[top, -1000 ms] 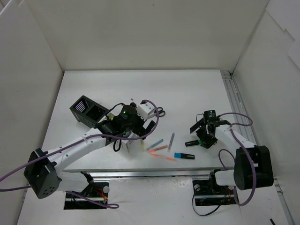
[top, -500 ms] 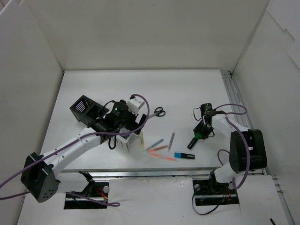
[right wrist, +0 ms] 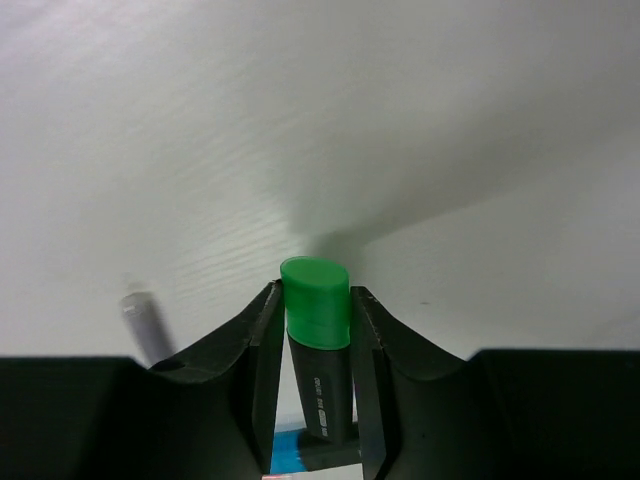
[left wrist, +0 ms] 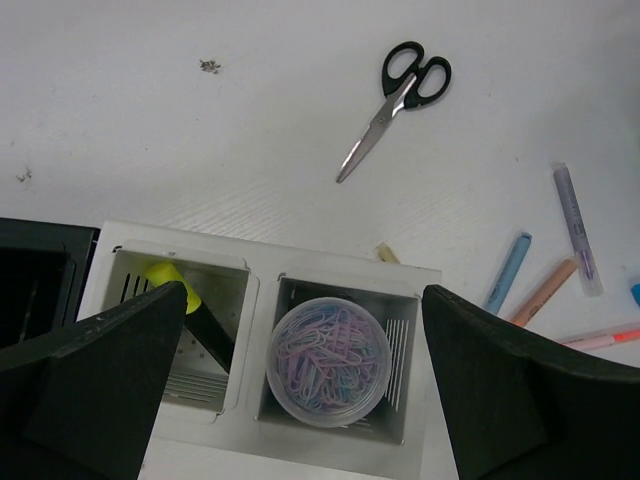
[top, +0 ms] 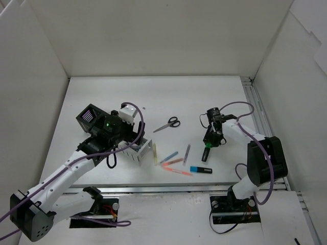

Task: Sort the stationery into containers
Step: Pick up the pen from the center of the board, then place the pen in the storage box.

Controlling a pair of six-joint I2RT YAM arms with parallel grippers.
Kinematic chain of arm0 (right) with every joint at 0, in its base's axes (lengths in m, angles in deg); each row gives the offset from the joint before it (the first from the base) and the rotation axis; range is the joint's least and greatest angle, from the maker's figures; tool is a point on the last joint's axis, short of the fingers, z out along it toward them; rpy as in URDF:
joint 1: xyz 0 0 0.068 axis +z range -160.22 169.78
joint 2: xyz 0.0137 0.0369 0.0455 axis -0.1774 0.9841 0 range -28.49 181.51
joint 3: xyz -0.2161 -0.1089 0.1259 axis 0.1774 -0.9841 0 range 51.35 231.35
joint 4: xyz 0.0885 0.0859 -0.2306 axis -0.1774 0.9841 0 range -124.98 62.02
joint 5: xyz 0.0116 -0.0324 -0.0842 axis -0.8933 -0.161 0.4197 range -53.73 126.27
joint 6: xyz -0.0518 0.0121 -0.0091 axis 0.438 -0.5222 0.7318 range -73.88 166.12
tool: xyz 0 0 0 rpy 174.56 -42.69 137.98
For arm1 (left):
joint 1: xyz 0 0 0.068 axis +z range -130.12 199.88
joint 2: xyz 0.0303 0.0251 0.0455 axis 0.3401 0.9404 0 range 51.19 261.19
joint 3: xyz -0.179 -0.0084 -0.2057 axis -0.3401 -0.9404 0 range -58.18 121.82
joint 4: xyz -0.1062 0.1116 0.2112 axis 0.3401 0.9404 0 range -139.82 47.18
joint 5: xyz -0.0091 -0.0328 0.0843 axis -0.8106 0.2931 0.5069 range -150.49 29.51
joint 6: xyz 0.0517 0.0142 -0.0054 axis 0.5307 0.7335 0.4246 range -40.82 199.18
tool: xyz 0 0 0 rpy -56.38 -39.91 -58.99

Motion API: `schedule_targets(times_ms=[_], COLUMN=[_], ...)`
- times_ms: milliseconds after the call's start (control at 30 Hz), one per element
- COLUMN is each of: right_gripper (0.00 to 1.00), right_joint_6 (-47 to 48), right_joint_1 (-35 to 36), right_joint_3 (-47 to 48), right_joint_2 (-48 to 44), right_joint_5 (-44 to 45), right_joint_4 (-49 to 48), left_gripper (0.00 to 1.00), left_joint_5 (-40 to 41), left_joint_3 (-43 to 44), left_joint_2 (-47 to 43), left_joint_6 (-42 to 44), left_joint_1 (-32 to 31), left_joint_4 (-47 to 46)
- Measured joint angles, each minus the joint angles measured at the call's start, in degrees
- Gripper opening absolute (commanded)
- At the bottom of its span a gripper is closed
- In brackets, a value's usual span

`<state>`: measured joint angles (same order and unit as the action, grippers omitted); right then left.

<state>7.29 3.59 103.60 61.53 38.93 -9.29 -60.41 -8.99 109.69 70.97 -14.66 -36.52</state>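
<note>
Bare table [top: 194, 97] beyond scissors [top: 167, 124]; pens [top: 172, 160], mesh boxes [top: 134, 152] nearer front.

A white table [top: 153, 92] sits enclosed by plain white walls [top: 153, 41] under even light.

Bright, even light, soft shadows; the left wrist's fingers [left wrist: 90, 380] loom dark and unfocused.

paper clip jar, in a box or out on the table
In. Left wrist view shows the paper clip jar sitting inside a white mesh box, next to the one holding a yellow highlighter.
</note>
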Motion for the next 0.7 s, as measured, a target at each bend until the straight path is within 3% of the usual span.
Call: schedule_targets(times_ms=[200,367,500,700], right_gripper=[0.00,0.00,0.00,0.00], right_joint_6=[6.93,14.34,19.34,24.09], right_joint_1=[8.07,15.41,22.03,29.24], right_joint_3=[4.70,6.73,8.46,17.33], right_joint_2=[-7.45,-12.87,-10.84,0.28], right_joint_5=[-0.07,-4.68,-9.55,-17.79], right_joint_4=[-10.40,-26.75,-40.87,-55.80], left_gripper=[1.00,0.99,0.99,1.00], left_joint_5=[4.13,9.79,16.57,25.59], left_joint_3=[0.00,-0.04,0.33,2.40], left_joint_2=[-5.75,-13.20,-17.14,-19.30], left_joint_6=[-4.42,-11.39,-20.83,-37.07], left_joint_1=[1.01,2.45,5.05,7.67], left_joint_4=[3.43,7.82,16.28,32.65])
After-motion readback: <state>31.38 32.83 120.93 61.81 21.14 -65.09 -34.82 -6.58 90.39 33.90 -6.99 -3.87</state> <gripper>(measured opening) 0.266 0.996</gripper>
